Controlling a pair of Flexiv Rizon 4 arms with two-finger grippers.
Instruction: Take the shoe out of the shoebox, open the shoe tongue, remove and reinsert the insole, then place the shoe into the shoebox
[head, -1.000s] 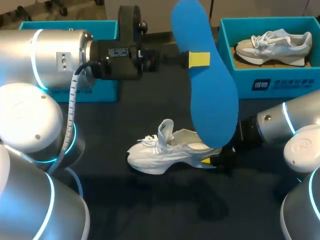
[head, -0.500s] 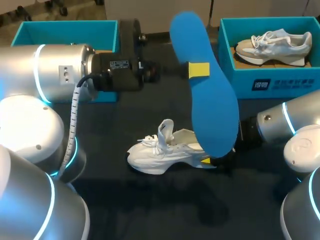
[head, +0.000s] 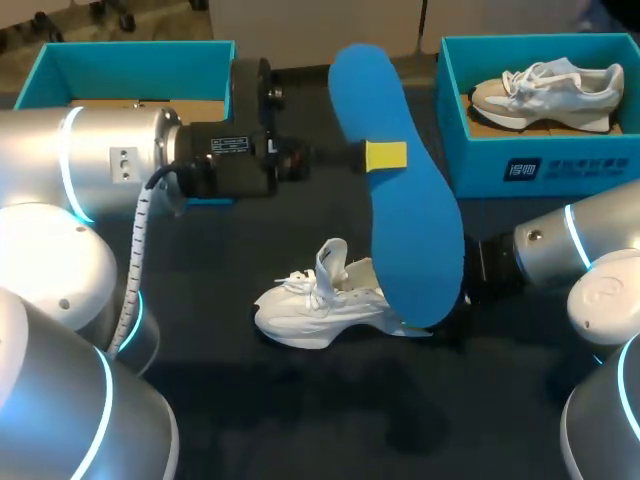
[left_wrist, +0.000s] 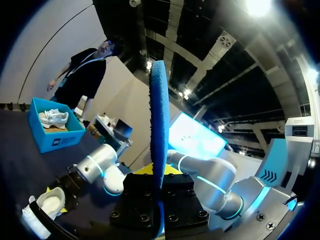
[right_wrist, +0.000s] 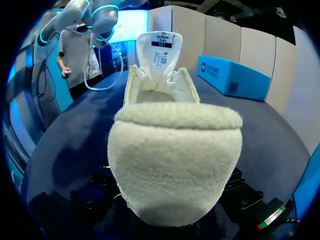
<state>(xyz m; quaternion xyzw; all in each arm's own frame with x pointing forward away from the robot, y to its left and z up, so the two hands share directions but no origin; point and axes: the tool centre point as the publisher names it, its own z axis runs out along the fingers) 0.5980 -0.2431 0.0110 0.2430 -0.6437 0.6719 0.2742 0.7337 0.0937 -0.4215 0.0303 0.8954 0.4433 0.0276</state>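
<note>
Clenching blue insole (head: 412, 235) in left claw (head: 385, 156) above white shoe (head: 320, 302) on counter (head: 260, 410); right claw (head: 455, 308) by heel, grip impossible to tell.

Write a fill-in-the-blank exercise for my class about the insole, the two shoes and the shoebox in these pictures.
1. The left gripper is shut on an insole coloured ____.
2. A second shoe lies in the shoebox at the head view's ____ side.
3. The right wrist view looks straight at the white shoe's ____.
Missing words: blue; right; heel.
</note>
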